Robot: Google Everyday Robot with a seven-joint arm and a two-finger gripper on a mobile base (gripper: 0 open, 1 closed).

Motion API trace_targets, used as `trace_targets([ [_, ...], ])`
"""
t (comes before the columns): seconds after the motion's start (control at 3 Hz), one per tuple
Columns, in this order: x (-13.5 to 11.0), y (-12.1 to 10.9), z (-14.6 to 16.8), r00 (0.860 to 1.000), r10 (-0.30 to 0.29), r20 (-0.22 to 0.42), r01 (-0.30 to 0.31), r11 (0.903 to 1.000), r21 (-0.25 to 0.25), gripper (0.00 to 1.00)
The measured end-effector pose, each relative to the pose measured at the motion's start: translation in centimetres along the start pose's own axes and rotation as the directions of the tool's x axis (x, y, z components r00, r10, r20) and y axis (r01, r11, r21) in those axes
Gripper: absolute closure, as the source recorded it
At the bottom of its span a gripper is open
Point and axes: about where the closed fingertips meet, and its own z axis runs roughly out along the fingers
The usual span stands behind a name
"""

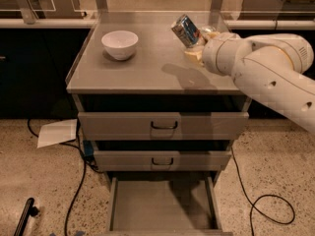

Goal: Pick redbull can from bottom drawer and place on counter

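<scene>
**Over the bench (147,70), right rear corner: redbull can (183,28) pinched in the gripper (198,44)**

Landmark: bench, the flat grey top of the drawer cabinet, with clear raised rims along its sides. All places below are read off it.

- White arm (268,65), bulky. Comes in from the right of the bench and reaches over its right edge toward the rear corner. Its shadow (189,76) falls on the bench top, right of middle.
- Speckled floor (34,181) around the foot of the bench.
- Grey bottom drawer (162,205), straight below the bench and lowest of three. Pulled well out toward the camera; a wide tray with low side walls.
- Two grey drawer fronts stacked under the bench's front edge, upper (164,126) and lower (162,161). Both pushed in, each with a black bar handle.
- Pale paper sheet (56,132) on the floor, just left of the bench.
- Black cables (266,213) looping on the floor to the left and right of the bench.
- White bowl (119,43), upright on the left rear part of the bench, well apart from the can.
- Redbull can: silver and blue, above the bench near its right rear corner. Tilted, upper end leaning left toward the bowl's side. Looks lifted off the surface.
- Gripper: at the arm's tip over the same corner. Cream fingers (193,56) closed on the can's lower end.
</scene>
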Motion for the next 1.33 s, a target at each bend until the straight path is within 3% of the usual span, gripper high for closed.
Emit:
trace_targets([
  [0.33, 1.3, -0.3, 1.3, 0.998, 0.037, -0.06, -0.036, 0.9992, 0.019, 1.0],
  [1.0, 4.6, 2.7, 4.8, 0.969, 0.194, -0.152, -0.196, 0.9806, 0.003, 1.0],
  [1.33, 4.6, 2.7, 4.8, 0.967, 0.203, -0.151, -0.204, 0.9789, 0.004, 0.81],
])
